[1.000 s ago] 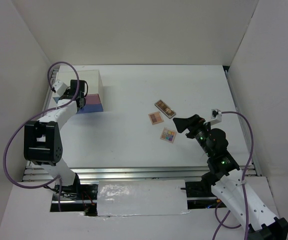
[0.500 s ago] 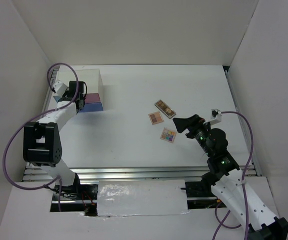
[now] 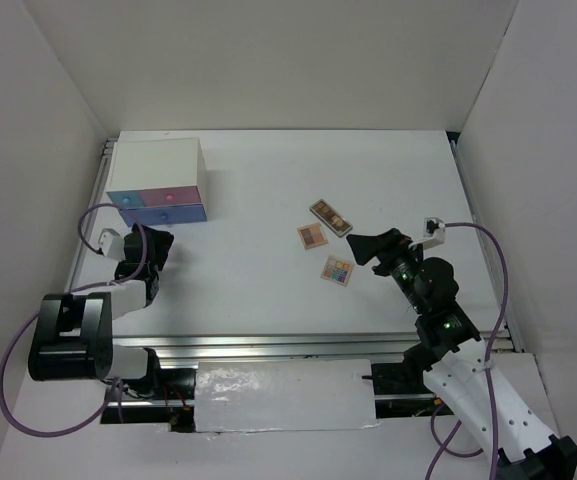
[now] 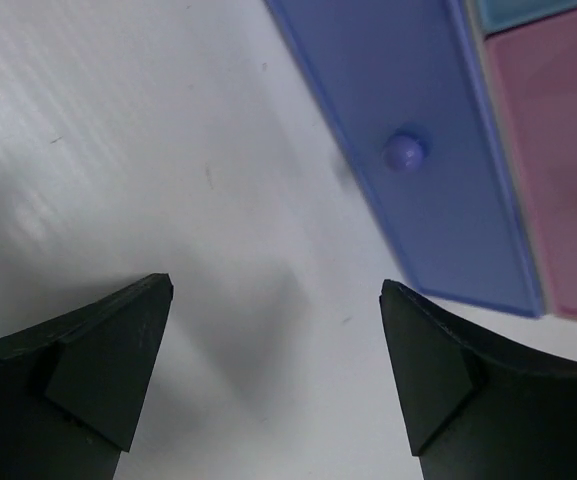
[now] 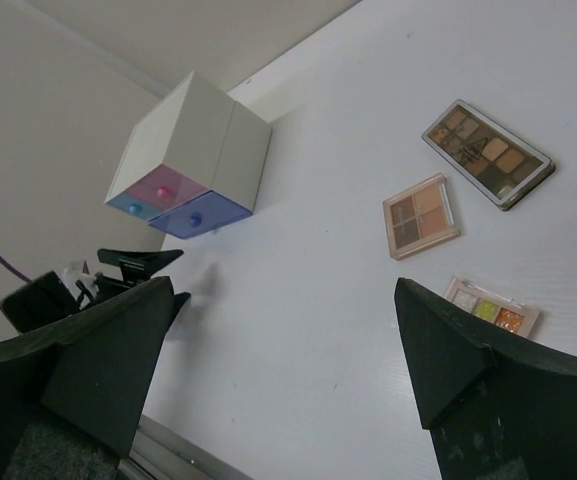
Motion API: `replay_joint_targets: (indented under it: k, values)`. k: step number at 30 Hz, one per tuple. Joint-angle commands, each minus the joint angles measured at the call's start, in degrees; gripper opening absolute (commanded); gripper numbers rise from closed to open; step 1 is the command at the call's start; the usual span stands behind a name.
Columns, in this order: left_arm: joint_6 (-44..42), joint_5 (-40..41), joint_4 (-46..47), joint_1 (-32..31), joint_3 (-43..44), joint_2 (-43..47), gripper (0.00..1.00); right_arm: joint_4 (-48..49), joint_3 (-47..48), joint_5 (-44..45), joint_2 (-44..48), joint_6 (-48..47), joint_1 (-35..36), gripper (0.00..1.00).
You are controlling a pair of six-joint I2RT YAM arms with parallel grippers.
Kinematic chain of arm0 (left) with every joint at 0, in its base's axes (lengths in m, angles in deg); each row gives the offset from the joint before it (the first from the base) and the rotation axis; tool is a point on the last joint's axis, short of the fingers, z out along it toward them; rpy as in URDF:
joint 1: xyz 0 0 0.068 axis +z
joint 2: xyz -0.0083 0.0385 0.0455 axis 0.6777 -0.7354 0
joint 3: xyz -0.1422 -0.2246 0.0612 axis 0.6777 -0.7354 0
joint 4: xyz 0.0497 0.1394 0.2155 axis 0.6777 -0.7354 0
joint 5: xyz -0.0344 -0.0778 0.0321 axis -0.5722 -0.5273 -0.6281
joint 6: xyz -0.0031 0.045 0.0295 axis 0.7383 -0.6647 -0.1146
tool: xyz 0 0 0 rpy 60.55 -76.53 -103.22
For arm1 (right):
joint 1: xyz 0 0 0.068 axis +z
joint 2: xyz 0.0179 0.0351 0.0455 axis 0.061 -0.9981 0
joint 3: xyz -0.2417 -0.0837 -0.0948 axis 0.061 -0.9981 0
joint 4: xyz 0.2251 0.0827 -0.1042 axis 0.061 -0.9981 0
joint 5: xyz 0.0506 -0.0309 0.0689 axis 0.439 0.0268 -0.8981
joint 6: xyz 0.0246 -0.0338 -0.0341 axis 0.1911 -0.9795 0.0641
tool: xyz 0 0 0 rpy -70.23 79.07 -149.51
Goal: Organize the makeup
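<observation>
At far left of the white table (image 3: 248, 300), toward its back edge, sits the white plastic drawer box (image 3: 156, 165) w/ pink & blue drawer fronts; all fronts look flush, i.e. shut, as far as overhead & wrist views show. Just in front of it, not touching, the left gripper (image 3: 156, 250) hangs low over the tabletop, jaws spread wide, nothing btwn them. Its own cam shows table plus the blue drawer front (image 4: 448, 220) w/ round knob (image 4: 405, 152) ahead & part of the pink one. Right of centre, well apart from the box, lie three flat palettes, none touching: long brown eyeshadow palette (image 3: 330, 217) furthest back, square pinkish-tan palette (image 3: 312, 236) just beside it & nearer, small multicoloured palette (image 3: 337, 271) nearest the arms. Just right of them the right gripper (image 3: 371, 246) hovers, jaws fully apart, empty, no contact w/ any palette. Progress, judging by layout: palettes not yet put away, all 3 out in the open, so that looks like the bulk of what's left. No bottle, tube or stick visible anywhere; can't tell if they're inside the drawers. Likely reqd next: a drawer opened & the palettes carried across, a long reach from right side to left.
</observation>
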State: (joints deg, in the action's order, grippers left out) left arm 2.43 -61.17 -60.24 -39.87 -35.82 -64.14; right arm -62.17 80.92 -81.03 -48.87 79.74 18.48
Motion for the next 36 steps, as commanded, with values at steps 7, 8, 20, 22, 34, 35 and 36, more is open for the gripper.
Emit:
replay_joint_targets:
  k: [7,8,20,22,34,35,36]
  values:
    - [15.6,-8.6,53.0,4.9,-10.6,-20.7,0.97,3.5,-1.1,-1.7,2.6,-1.2,0.2,1.0]
    - [16.8,-12.1,55.7,5.6,-9.8,-23.9,0.96,3.5,-1.1,-1.8,2.7,-1.2,0.1,1.0]
    - [23.8,-13.1,66.6,6.2,-6.1,-39.5,0.75,3.6,-1.1,-2.3,3.2,-1.2,0.1,1.0]
    - [22.9,-11.7,59.8,6.2,-5.7,-34.7,0.73,3.5,-1.1,-2.4,3.3,-1.2,0.1,1.0]
    - [24.2,-11.5,48.9,6.0,-2.5,-33.3,0.7,3.4,-1.1,-2.2,3.8,-1.3,0.1,1.0]
    - [24.2,-11.6,48.4,6.0,-2.4,-33.1,0.72,3.4,-1.1,-2.2,3.8,-1.3,0.1,1.0]
    - [24.1,-11.5,49.8,6.0,-2.9,-32.9,0.75,3.4,-1.1,-2.3,3.6,-1.4,0.1,1.0]
